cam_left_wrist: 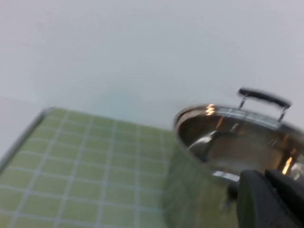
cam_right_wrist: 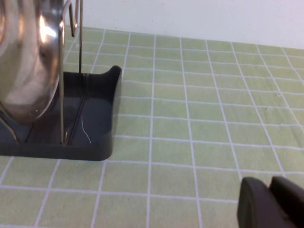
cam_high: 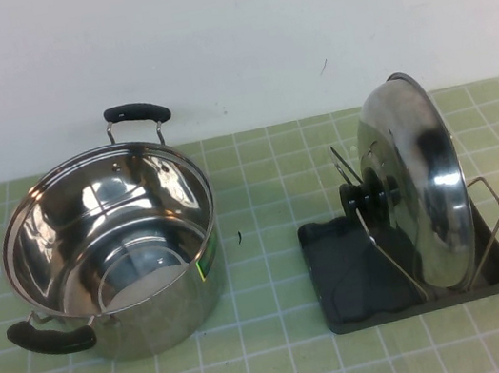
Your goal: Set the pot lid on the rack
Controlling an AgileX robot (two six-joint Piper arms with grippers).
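Setting: a green tiled table (cam_high: 292, 372) with white grout lines, set against a plain white wall (cam_high: 221, 27).
Pot lid: the pot lid (cam_high: 418, 181) stands on edge in the rack, tilted slightly, its shiny domed face turned towards the pot and its black knob (cam_high: 367, 193) pointing the same way.
Rack: the rack (cam_high: 343, 276), a dark grey tray on the right half of the table, holds the lid between its upright wire loops (cam_high: 491, 211); one loop rises behind the lid, another crosses in front near the knob.
Pot: the steel pot (cam_high: 111, 249) sits uncovered on the left half of the table, well apart from the rack, with one black handle (cam_high: 135, 113) towards the wall and the other (cam_high: 49, 338) towards the robot.
Left gripper: the left gripper (cam_left_wrist: 268, 199) shows only in its own wrist view as a dark shape close to the pot's rim; it is pressed together, holding nothing.
Right gripper: the right gripper (cam_right_wrist: 273, 204) shows only in its wrist view, low over bare tiles, apart from the rack's corner; it is nearly shut.
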